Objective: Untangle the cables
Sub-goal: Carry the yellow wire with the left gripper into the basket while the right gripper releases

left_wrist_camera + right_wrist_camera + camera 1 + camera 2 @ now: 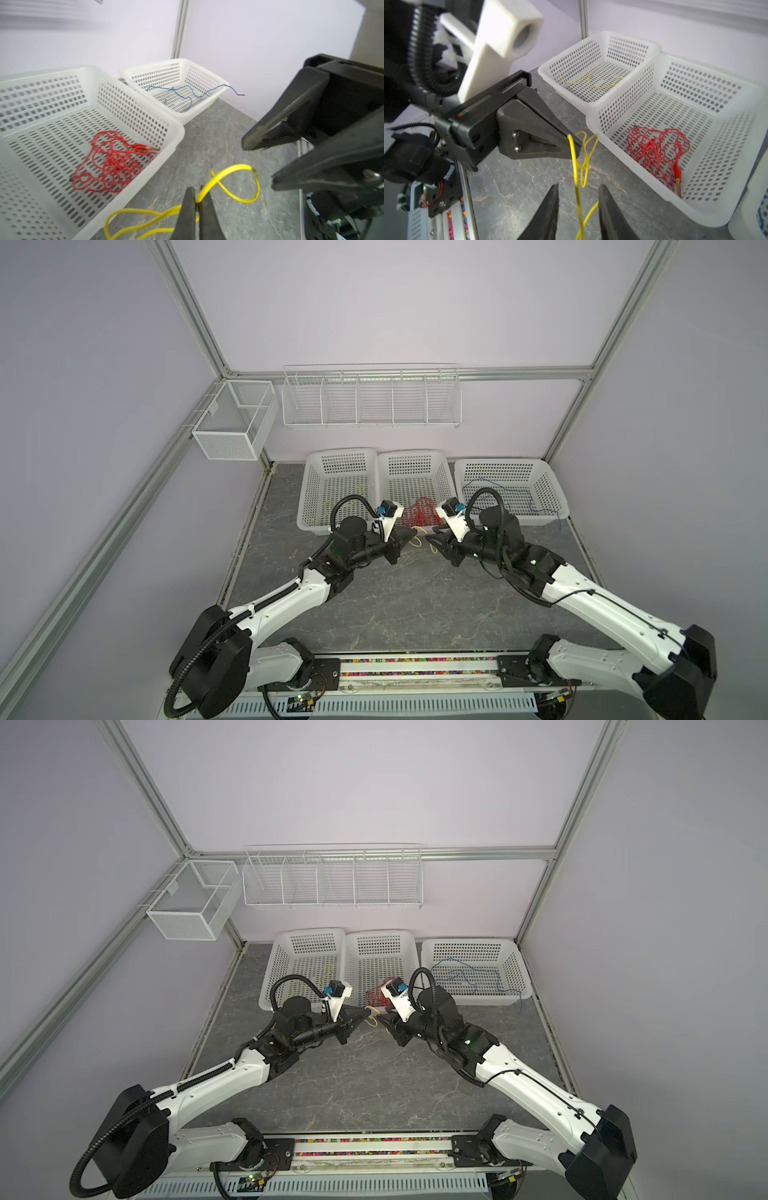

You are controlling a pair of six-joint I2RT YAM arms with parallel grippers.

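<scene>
Even, diffuse light, soft shadows on bench (399,605); source seemingly overhead. Top views sharp, bowed at frame edges. Wrist views: near jaws soft, wall rack (41,18) smeared.

Left arm (291,597) extends forward and inward from its base; left gripper (412,534) points toward the middle of the workspace, jaws pressed together on a yellow cable (234,166), as the left wrist view confirms; right arm (602,605) is angled inward from the opposite side in a like pose; right gripper (431,536) faces the left one tip to tip, just apart; in the right wrist view its jaws stand parted, the cable passing between them without visible contact.
</scene>
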